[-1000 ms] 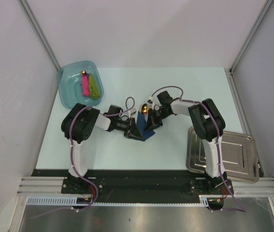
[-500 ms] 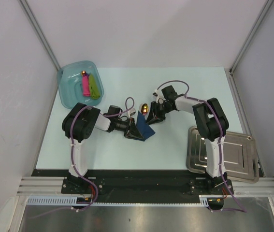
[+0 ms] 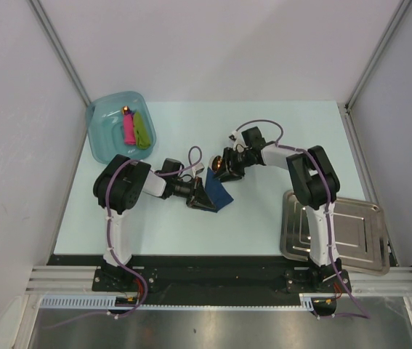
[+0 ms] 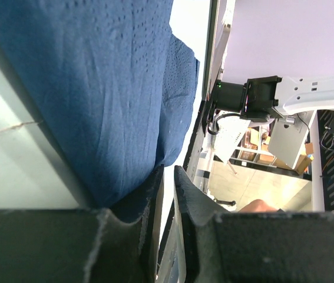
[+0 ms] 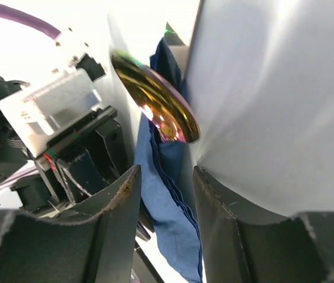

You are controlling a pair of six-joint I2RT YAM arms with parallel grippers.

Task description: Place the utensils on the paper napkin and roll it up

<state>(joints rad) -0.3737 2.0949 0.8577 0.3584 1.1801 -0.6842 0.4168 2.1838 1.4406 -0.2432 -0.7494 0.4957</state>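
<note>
The navy paper napkin [image 3: 220, 193] lies rumpled mid-table, one side raised against my left gripper [image 3: 197, 195]. In the left wrist view the napkin [image 4: 96, 88] rests against the outer side of one finger. The jaws of the left gripper [image 4: 168, 171] are nearly closed, with light showing through the slit. A shiny orange-gold utensil [image 3: 219, 164] sits at the napkin's far edge. My right gripper [image 3: 229, 167] is open right beside it. In the right wrist view the utensil [image 5: 155, 106] is just ahead of the right gripper [image 5: 167, 174], with the napkin's folds [image 5: 167, 206] between the jaws.
A pale teal tub [image 3: 104, 142] at the back left holds a pink rolled napkin, a lime-green rolled napkin and a small orange-gold piece [image 3: 126, 110]. A steel tray [image 3: 351, 236] sits at the front right beside the right arm's base.
My right gripper has moved away from the front edge, from over the napkin up to the orange-gold utensil. The left gripper and napkin have stayed put.
</note>
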